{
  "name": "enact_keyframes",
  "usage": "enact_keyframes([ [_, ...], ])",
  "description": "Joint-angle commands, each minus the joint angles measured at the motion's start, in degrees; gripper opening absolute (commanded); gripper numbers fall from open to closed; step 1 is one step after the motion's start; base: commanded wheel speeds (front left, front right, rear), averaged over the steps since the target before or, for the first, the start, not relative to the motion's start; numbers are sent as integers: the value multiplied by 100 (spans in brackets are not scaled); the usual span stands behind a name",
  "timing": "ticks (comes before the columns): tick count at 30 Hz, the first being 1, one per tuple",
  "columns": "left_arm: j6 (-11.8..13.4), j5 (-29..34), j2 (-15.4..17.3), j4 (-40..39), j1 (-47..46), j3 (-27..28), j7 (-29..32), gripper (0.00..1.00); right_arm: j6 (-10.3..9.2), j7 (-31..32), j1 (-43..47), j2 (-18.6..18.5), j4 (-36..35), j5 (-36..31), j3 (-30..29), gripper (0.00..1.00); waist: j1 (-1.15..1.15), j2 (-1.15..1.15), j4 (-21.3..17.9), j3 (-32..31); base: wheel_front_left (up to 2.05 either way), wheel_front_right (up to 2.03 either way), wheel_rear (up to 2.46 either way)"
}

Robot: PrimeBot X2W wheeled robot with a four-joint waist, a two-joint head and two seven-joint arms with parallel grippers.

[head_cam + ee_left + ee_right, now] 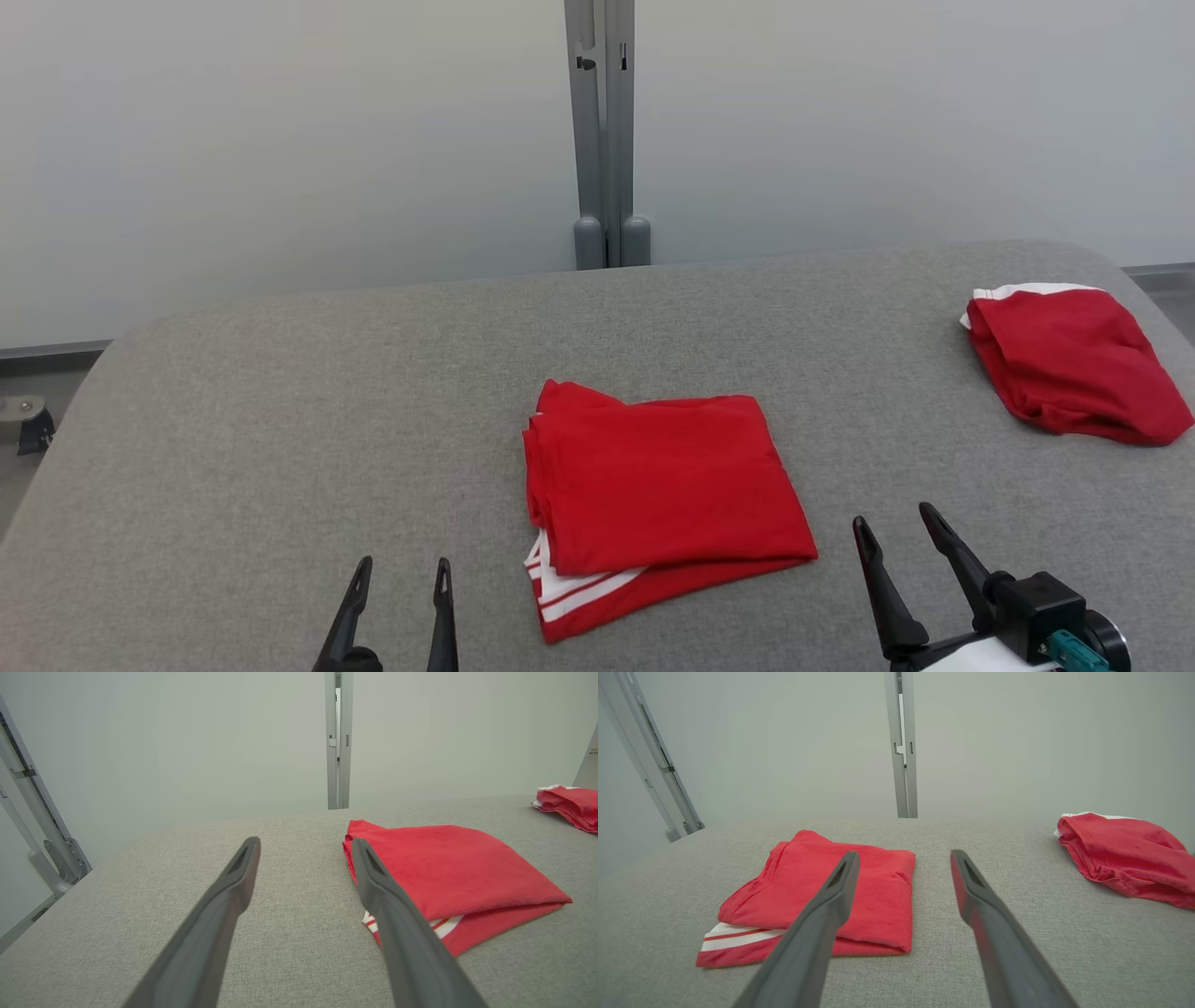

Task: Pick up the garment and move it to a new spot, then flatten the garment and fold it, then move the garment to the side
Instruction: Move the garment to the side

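Now the folded red garment (653,485) lies on the worktop (280,420). The left tool (402,562) and right tool (892,514) sit either side of it, each spread apart, clear of cloth.

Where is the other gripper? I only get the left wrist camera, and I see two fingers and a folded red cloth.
Observer: The right gripper is open on the far side of the folded garment from you, to its right and apart from it.
Operator: Is the red thing at the edge of my picture folded too?
Observer: Yes. That second garment is a folded stack with a white band, lying near the far right corner of the grey table.
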Motion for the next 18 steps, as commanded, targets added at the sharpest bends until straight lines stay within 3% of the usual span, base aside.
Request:
enact_keyframes([
  [1,-14,10,2,10,53,2,-19,100,-1,-16,62,5,-18,-6,-21,100,0,0,16,5,0,0,0],
  [18,-99,48,3,-18,8,-76,-20,100,-1,-16,27,-19,8,5,-63,100,0,0,142,264,0,0,0],
])
